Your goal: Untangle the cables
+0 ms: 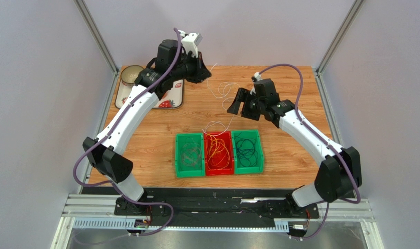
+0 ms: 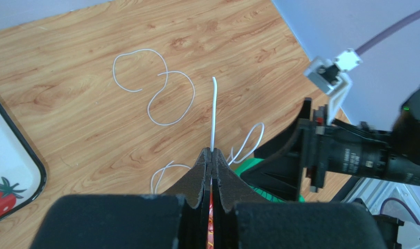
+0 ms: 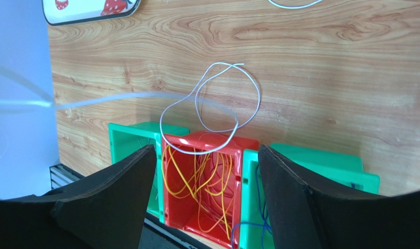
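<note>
Our left gripper (image 2: pixel 212 154) is pinched tight on a white cable (image 2: pixel 213 111). The cable sticks straight out past the tips, w/ its end free in the air above the table (image 2: pixel 66 41). This gripper is up high at the far side, near the tray (image 1: pixel 171 99) w/ strawberries on it and a round tin (image 1: pixel 131 75).

Our right gripper (image 3: pixel 206 150) has its fingers (image 3: pixel 125 181) wide apart, w/ nothing between them. It hangs in the air on the far side of the bins. Looking out between the fingers we see the red bin (image 3: pixel 183 212) and a white loop (image 3: pixel 257 98). The loop lies on the table, and one part is draped over the bin's rim. It isn't touching the gripper. A blurry white line (image 3: pixel 103 98) crosses the left of that view; we can't tell which cable it is.

More white loops (image 2: pixel 193 93) lie flat on the wood btw the 2 grippers, apart from both.

The 3 bins sit side by side. The left green bin (image 1: pixel 189 174) holds thin pale cables (image 1: pixel 190 154), hard to see. The red bin holds orange cables (image 3: pixel 220 174). The right green bin (image 1: pixel 247 170) holds dark cables (image 1: pixel 247 148).
</note>
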Available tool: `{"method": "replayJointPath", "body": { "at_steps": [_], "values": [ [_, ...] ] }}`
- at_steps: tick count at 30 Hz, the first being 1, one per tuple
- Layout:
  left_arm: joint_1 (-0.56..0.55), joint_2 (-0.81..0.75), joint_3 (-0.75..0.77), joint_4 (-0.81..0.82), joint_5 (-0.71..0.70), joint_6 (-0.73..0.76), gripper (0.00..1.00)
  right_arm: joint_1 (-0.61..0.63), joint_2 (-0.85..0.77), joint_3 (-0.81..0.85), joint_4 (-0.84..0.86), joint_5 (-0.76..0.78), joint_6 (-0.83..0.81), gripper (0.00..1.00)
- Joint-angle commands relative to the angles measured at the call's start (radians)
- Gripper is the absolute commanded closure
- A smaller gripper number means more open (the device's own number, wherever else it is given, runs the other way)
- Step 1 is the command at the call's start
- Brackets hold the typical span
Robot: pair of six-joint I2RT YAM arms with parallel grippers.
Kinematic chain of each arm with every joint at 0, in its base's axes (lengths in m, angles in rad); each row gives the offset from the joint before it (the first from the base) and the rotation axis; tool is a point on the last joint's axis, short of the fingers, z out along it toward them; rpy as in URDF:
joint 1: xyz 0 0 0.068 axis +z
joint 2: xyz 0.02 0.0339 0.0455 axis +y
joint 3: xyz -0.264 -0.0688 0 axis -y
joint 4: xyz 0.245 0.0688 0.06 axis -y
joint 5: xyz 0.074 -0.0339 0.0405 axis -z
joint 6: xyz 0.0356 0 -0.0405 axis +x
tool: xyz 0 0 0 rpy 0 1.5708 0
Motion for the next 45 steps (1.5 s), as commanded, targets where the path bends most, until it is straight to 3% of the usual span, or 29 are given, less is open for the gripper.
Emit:
{"method": "replayJointPath", "body": {
  "at_steps": [1,14,18,30,38,45],
  "values": [
    [0.016,-0.012,0.089,0.012,-0.011,0.024,1.00,0.001,0.089,0.077,0.062,-0.042,-0.024,0.25],
    [0.079,0.025,0.130,0.053,0.091,-0.064,1.00,0.027,0.202,0.074,0.198,-0.033,0.025,0.29],
    [0.086,0.034,0.143,0.059,0.106,-0.077,1.00,0.033,0.262,0.097,0.221,-0.062,0.039,0.35],
    [0.119,0.052,0.189,0.061,0.141,-0.110,1.00,0.051,0.364,0.094,0.289,-0.088,0.013,0.43],
    [0.148,0.114,0.358,0.050,0.186,-0.146,1.00,0.057,0.379,0.097,0.302,-0.108,-0.027,0.43],
    [0.168,0.190,0.533,0.151,0.261,-0.212,1.00,0.057,0.345,0.104,0.310,-0.115,-0.073,0.41]
  ]
}}
